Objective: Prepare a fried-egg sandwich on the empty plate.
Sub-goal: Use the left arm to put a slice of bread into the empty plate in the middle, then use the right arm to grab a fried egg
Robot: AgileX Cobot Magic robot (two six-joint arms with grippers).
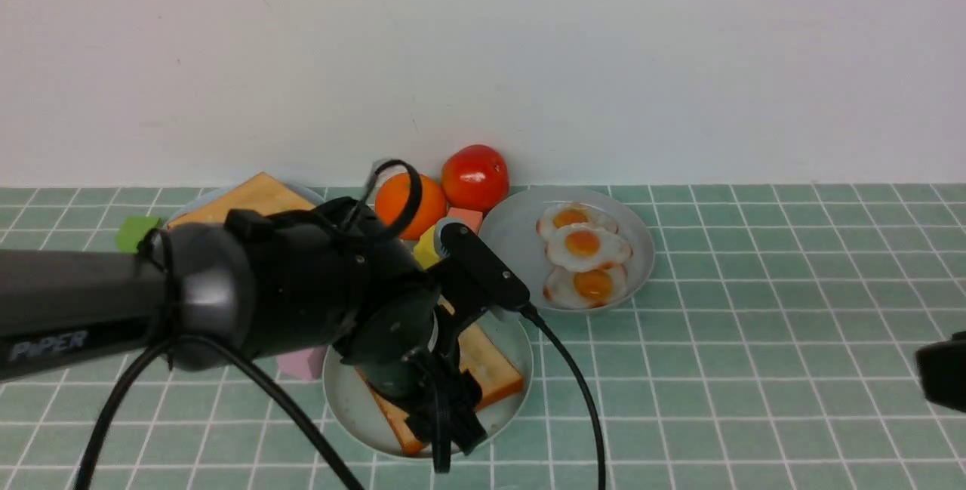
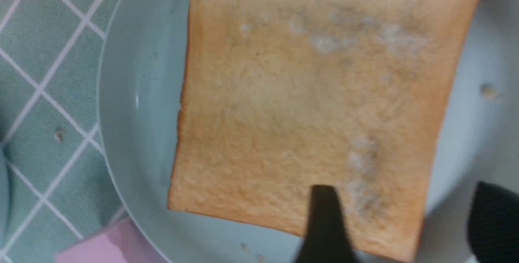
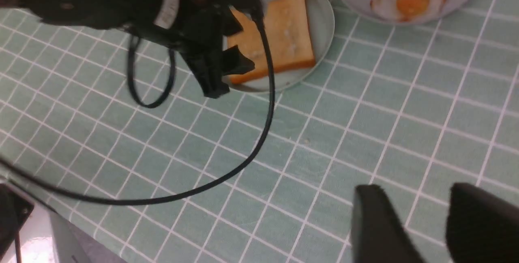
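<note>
A single golden-brown toast slice (image 1: 490,369) lies flat on the pale grey plate (image 1: 513,346), its top bare. My left gripper (image 1: 453,445) hangs just above the plate's near side, open. In the left wrist view one finger (image 2: 324,222) is over the toast (image 2: 308,105) and the other (image 2: 492,222) is past its edge, above the plate (image 2: 138,93). Three fried eggs (image 1: 585,263) lie on a grey plate (image 1: 513,237) behind. My right gripper (image 3: 425,218) is open over bare tiles, holding nothing.
More toast slices (image 1: 249,199) are stacked on a plate at the back left. An orange (image 1: 411,203) and a tomato (image 1: 475,177) stand by the wall, with green (image 1: 136,232), yellow (image 1: 426,248) and pink (image 1: 302,363) blocks near. The left arm's cable (image 1: 581,392) trails over the tiles.
</note>
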